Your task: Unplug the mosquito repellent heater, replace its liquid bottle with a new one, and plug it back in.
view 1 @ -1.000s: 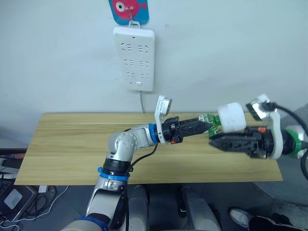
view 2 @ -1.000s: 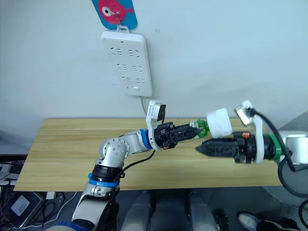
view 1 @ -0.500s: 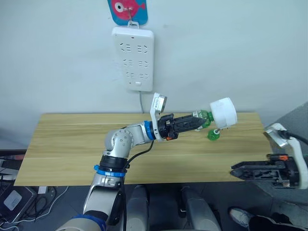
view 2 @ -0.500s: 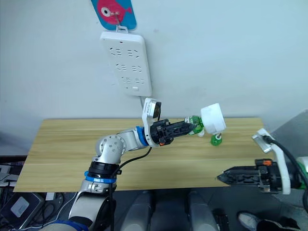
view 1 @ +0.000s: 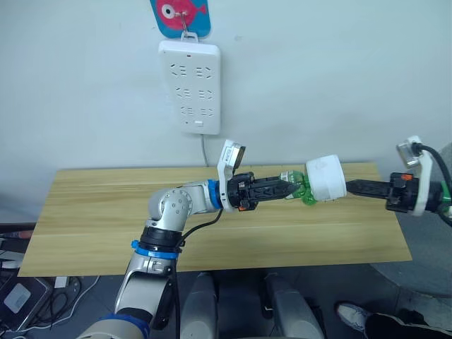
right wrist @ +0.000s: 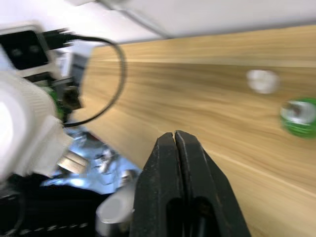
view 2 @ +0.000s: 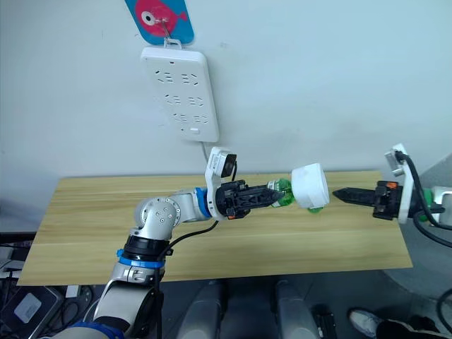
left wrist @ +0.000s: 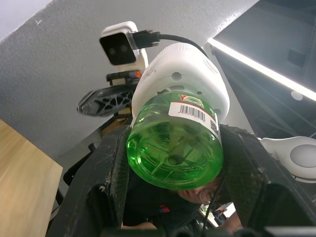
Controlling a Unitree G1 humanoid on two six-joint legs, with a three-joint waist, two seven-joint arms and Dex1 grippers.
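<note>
The mosquito repellent heater, a small white rounded unit, hangs in the air above the right part of the table. A green liquid bottle is fitted into it. My left gripper is shut on this bottle, one finger on each side. My right gripper is shut with nothing in it. It points at the heater's right side, its tip close to the heater; whether they touch I cannot tell. A second green bottle stands on the table behind and below the heater.
A long white power strip hangs on the wall above the table's middle, under a blue and pink tag. Its cable runs down behind the table. A small white round thing lies on the wood near the second bottle.
My right gripper went from open under the heater, down and right off the table edge, then back up level with the heater, now shut. The left gripper still holds the bottle, slightly shifted.
</note>
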